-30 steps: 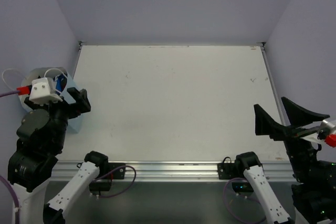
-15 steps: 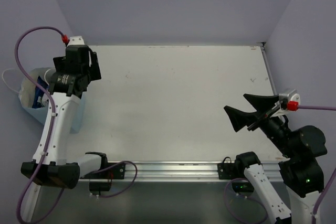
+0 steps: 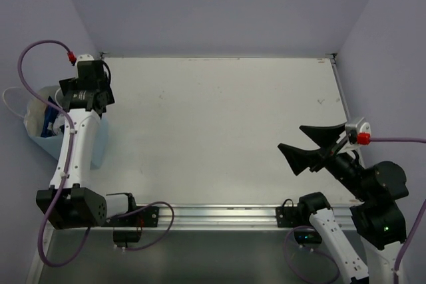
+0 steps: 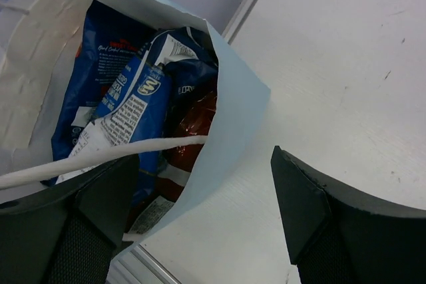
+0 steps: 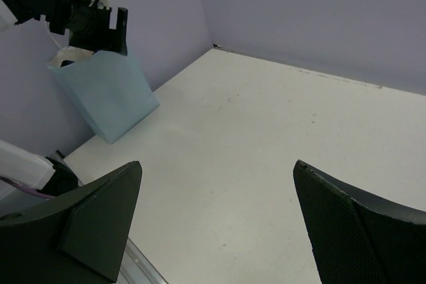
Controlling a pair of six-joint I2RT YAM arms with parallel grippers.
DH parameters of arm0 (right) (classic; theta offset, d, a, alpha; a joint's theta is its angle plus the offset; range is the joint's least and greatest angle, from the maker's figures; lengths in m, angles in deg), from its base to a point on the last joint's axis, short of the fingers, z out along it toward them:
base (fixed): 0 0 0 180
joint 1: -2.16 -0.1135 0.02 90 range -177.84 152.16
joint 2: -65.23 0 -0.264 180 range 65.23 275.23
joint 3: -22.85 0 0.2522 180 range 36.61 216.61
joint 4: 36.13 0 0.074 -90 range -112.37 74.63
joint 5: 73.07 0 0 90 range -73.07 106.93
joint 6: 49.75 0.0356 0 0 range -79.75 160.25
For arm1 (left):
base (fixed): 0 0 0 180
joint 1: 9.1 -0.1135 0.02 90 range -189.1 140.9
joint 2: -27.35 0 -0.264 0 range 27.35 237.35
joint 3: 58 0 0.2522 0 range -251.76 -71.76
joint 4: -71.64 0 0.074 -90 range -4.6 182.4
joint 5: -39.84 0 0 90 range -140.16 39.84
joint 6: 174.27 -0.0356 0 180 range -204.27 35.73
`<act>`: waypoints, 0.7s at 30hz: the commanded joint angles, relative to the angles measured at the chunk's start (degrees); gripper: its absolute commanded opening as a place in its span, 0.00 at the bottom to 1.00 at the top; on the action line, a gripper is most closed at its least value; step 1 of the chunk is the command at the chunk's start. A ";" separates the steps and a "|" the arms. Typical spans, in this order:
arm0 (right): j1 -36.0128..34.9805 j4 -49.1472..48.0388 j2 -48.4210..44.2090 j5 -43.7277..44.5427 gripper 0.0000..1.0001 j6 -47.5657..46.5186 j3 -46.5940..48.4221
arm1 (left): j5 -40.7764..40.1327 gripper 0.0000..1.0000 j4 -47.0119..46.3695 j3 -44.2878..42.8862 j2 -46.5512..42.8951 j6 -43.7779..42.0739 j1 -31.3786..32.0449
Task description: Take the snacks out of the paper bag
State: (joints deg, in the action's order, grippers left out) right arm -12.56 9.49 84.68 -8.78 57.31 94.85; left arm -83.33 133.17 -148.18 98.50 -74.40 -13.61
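Robot lab test cell.
Plain lilac walls (image 3: 219,4) closed in a white table (image 3: 219,131); along the frame's bottom edge an aluminium rail (image 3: 219,216) carried two arm bases, left (image 3: 122,204) and right (image 3: 313,207).

Soft, even, fairly bright light; faint shadows on the table (image 3: 219,131); all views sharp.

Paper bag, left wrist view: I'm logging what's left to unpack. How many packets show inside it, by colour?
Dark blue packet: 1
Blue-and-white packets: 2
Red packet: 1
Total: 4 showing in the paper bag; they overlap, so any underneath are hidden.
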 commanded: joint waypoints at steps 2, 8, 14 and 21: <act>-1.10 -2.15 -1.86 -1.10 0.99 -0.36 -1.28 | -1.12 0.86 -5.49 -0.22 3.90 -1.61 -1.02; -2.15 -1.45 -3.88 1.36 0.99 -1.68 -2.60 | 3.54 0.34 -6.20 -0.04 4.70 -1.96 -1.20; -2.51 -1.71 -5.03 3.21 0.99 -2.03 -3.22 | 17.06 0.00 -4.88 -2.50 2.15 -2.14 -0.94; -2.59 -1.54 -5.03 4.09 0.99 -2.29 -2.87 | 26.06 0.00 -3.82 -3.73 1.97 2.16 12.49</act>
State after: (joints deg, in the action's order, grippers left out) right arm -14.83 9.29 80.06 -6.31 55.93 91.64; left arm -64.77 131.73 -148.40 102.44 -75.43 -9.15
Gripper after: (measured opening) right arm 0.990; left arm 0.038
